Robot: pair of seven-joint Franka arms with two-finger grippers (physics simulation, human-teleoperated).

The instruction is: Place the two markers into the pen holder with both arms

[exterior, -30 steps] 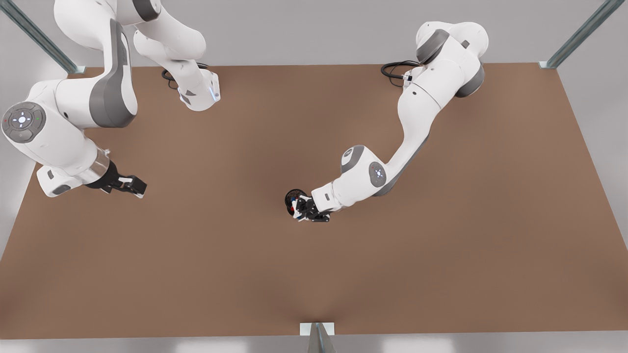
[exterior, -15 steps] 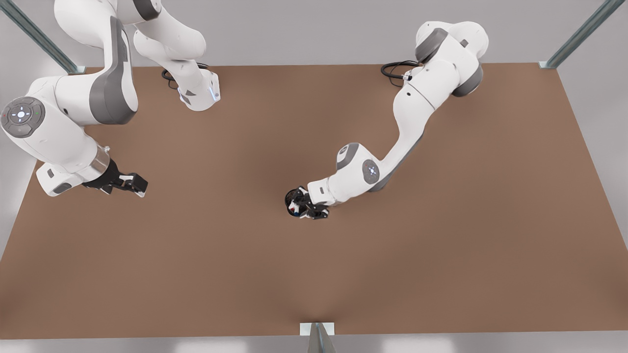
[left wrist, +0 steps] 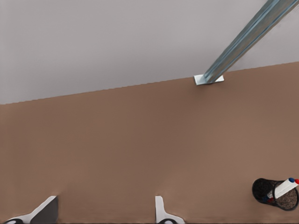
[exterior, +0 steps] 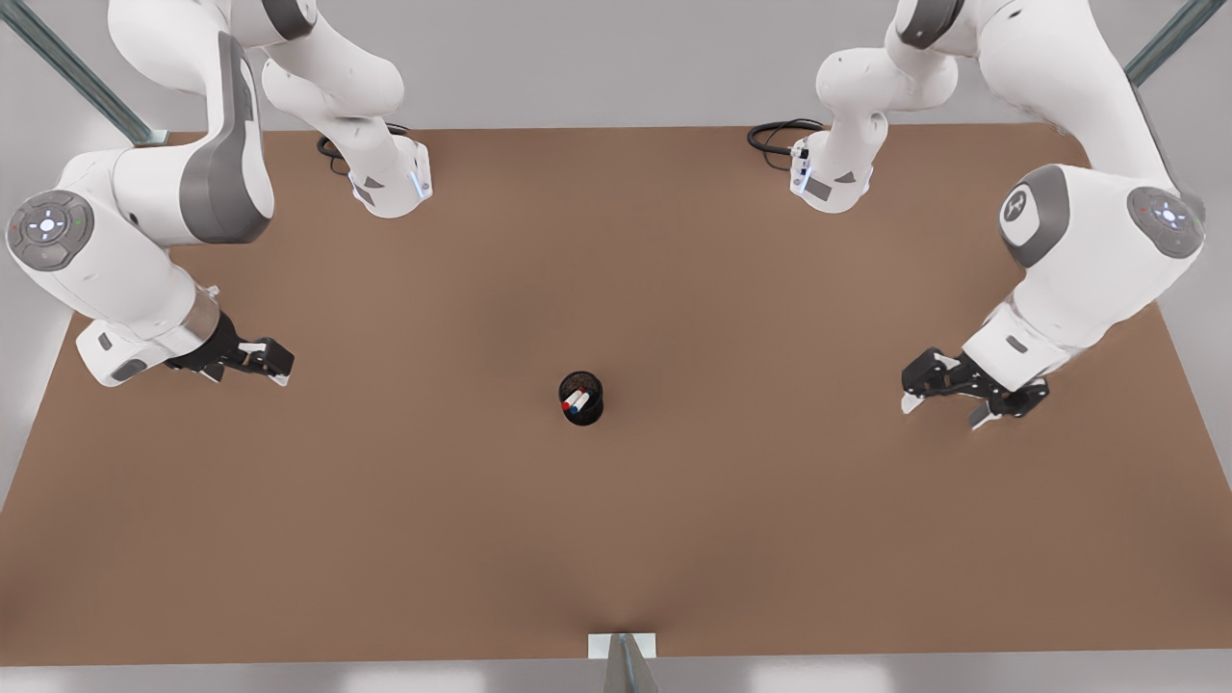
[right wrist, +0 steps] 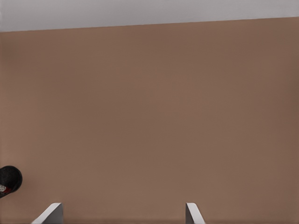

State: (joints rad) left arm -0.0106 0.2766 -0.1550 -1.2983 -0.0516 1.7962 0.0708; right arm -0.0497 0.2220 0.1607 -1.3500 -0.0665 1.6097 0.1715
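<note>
The black mesh pen holder point(exterior: 591, 383) stands upright mid-table. Both markers point(exterior: 576, 402) lean inside it, red and dark blue caps up, their white barrels side by side. In the left wrist view the pen holder point(left wrist: 260, 190) has a marker point(left wrist: 284, 187) sticking out of its rim. My left gripper point(exterior: 269, 364) hovers open near the table's edge at the front view's left, far from the holder, its fingertips point(left wrist: 161, 212) spread with nothing between them. My right gripper point(exterior: 941, 409) is open at the front view's right, also far off, with the holder point(right wrist: 10, 177) off to one side.
The brown table point(exterior: 616, 539) is bare around the holder. The arm bases point(exterior: 390, 188) and cables sit at the back edge. Metal frame posts point(exterior: 1078, 125) stand at the back corners and one point(exterior: 622, 647) at the middle of the front edge.
My right gripper was at the holder's rim with the red marker. It has let go and swung far to the front view's right and now stands open. The left arm barely moved.
</note>
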